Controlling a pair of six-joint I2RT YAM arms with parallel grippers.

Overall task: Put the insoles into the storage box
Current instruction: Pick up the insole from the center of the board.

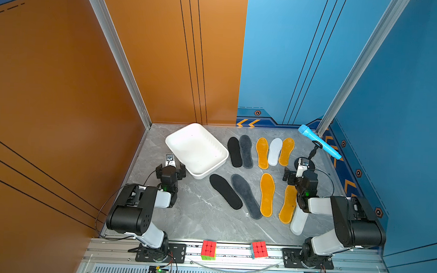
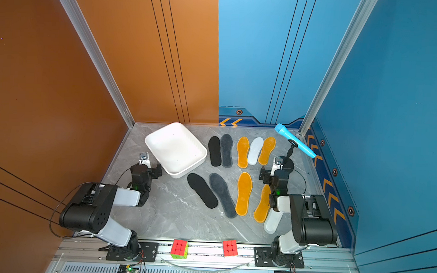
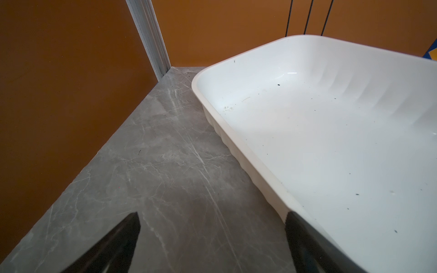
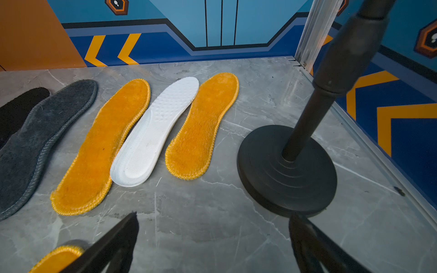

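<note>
Left gripper (image 3: 212, 214) and right gripper (image 4: 214, 215): hang wide open and empty, left just beside the bare storage box (image 1: 196, 148), right well apart from it; looks like the very start, all ten insoles (image 1: 266, 195) lying flat beside the box on the right gripper's side; calls next for pinching up one thin edge.

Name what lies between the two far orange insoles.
A white insole fills the gap between the far orange insoles, touching or nearly touching both. The right wrist view shows it best; both top views show it too.
</note>
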